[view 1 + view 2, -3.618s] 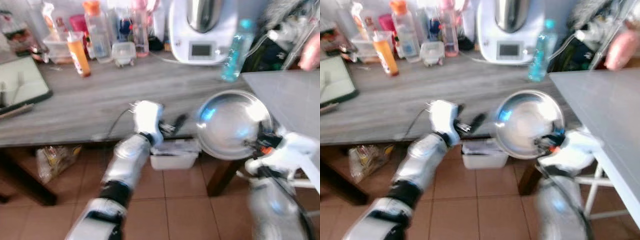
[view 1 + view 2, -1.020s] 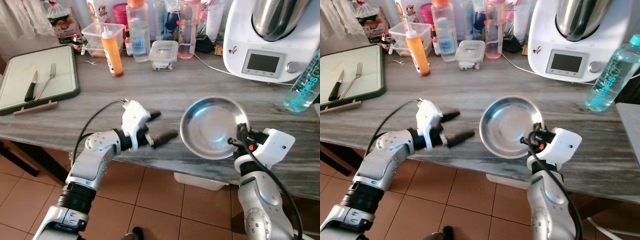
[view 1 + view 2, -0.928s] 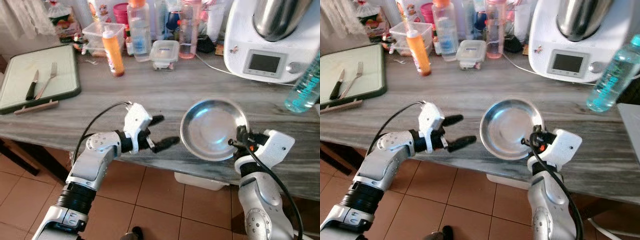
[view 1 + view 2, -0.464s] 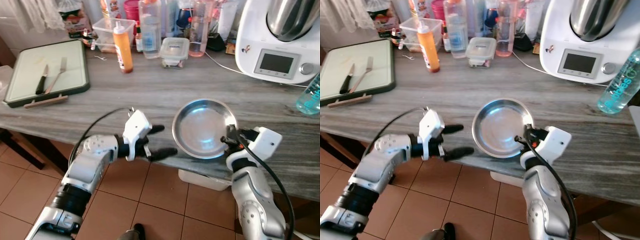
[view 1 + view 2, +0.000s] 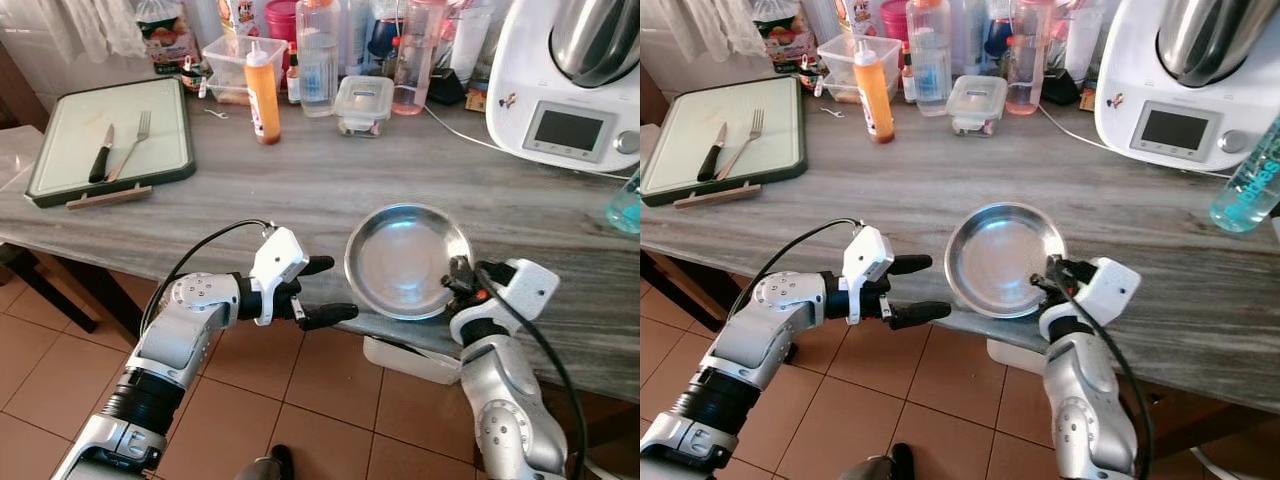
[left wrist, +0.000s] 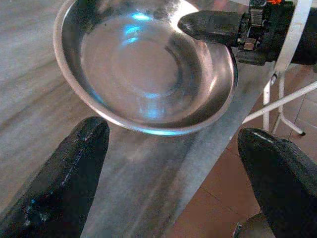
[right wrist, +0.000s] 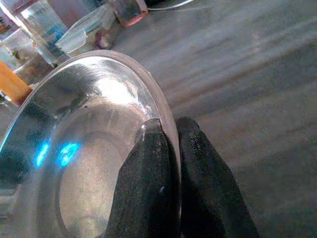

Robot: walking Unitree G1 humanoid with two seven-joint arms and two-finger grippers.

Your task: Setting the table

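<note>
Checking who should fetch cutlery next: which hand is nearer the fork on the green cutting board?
Left. The left hand hangs open off the table's front edge, nearer the fork. The right hand is farther right, pinching the steel bowl's rim.

Right hand (image 7: pixel 171 130) grips a steel bowl (image 7: pixel 74 148) by its rim.
One black finger (image 7: pixel 151 168) sits inside the bowl, the other outside; grey table (image 7: pixel 247 74) beyond, bottles (image 7: pixel 34 25) blurred behind.
</note>
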